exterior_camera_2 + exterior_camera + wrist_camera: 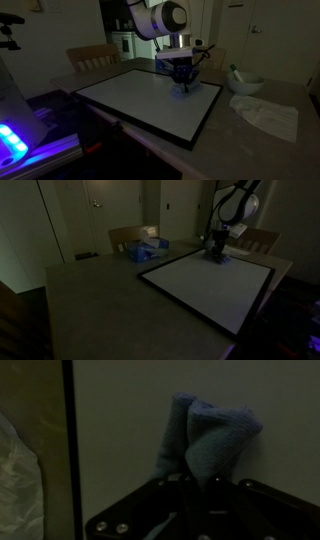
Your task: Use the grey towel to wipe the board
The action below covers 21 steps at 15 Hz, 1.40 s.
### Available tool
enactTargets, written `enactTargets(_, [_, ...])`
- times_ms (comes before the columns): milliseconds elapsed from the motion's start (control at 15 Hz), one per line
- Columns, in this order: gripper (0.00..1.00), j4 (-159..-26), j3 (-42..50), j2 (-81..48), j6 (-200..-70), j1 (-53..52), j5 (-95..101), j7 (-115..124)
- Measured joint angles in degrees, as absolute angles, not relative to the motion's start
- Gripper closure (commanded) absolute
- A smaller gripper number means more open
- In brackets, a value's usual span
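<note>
The white board [205, 285] with a dark frame lies flat on the table; it also shows in an exterior view [140, 92] and fills the wrist view [130, 420]. My gripper [216, 250] stands at the board's far edge, also seen in an exterior view [181, 78], pointing down. It is shut on the grey-blue towel [208, 438], which bunches up between the fingers and presses on the board surface. In the exterior views the towel shows as a small blue lump [182, 88] under the fingers.
A crumpled white cloth or bag [265, 113] and a white bowl [243, 83] lie on the table beside the board. A blue packet [143, 250] sits at the table's far side. Wooden chairs [132, 235] stand behind the table. The room is dim.
</note>
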<state>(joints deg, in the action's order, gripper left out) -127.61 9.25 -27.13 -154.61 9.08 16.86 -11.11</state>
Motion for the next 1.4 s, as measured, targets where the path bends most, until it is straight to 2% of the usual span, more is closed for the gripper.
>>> enactTargets(1000, [0.98, -129.8, 2.3, -24.4, -147.1, 6.2, 12.6, -13.3])
enactTargets(1067, [0.90, -129.9, 2.4, -24.3, -147.3, 6.2, 12.6, -13.3])
enactTargets(1267, [0.90, -129.9, 2.4, -24.3, -147.3, 6.2, 12.6, -13.2])
enactTargets(1333, [0.98, -129.9, 2.4, -24.3, -147.3, 6.2, 12.6, -13.2])
enactTargets(1400, [0.98, -129.9, 2.4, -24.3, -147.3, 6.2, 12.6, -13.2])
